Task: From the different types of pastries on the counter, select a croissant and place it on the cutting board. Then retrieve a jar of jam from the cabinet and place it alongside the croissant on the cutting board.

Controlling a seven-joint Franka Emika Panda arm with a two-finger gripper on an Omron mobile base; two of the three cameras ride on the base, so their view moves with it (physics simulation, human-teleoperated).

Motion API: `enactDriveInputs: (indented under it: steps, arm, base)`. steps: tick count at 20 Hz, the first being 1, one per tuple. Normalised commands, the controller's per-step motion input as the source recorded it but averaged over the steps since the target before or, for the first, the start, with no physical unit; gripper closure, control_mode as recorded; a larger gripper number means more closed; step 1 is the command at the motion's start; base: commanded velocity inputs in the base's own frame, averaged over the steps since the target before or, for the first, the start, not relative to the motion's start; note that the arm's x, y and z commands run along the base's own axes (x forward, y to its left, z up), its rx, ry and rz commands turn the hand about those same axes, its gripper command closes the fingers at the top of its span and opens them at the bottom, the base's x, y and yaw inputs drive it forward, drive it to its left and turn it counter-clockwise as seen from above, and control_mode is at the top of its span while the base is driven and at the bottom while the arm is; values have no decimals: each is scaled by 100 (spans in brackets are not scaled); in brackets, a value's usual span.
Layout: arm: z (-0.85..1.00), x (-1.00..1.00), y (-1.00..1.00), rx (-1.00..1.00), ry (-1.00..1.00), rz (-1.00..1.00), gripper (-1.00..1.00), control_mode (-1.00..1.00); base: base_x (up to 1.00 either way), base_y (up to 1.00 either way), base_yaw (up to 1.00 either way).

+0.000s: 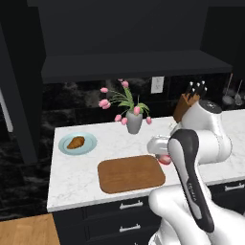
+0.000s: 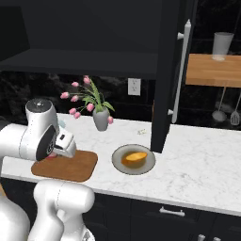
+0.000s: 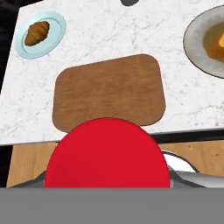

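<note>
Red fills the lower middle of the hand view: the jar of jam (image 3: 107, 153) sits right at the end effector (image 1: 164, 158), so close that the fingertips are hidden behind it. In the left base view a sliver of red shows under the white hand, just off the right edge of the cutting board (image 1: 131, 173). The jar is judged to be pinched between the fingers; the width of the opening cannot be read.

Wooden board lies directly ahead of and below the end effector in the hand view (image 3: 109, 94), its long axis running across the view. Its top is bare.

The croissant (image 3: 36, 33) is seen on the light blue plate (image 3: 57, 22), beyond the far left corner of the board, well apart from the end effector. It is not yet on the board.

The orange-yellow bun (image 2: 135, 156) rests on the grey plate (image 2: 118, 155), off to the other side of the board.

The coming move is judged to turn on the drop: jar above the board's near right part, counter (image 1: 86, 182) beneath.
</note>
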Motion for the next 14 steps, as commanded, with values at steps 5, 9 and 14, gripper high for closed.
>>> enactDriveInputs:
  steps: [5, 9, 14]
  arm:
    - [-22, 25, 15, -4, 5, 2, 100, -100]
    - [-100, 4, 18, -30, 16, 0, 100, -100]
    - [-68, 0, 0, -9, 10, 0, 100, -100]
  base:
    - [0, 0, 0]
    - [0, 0, 0]
    - [0, 0, 0]
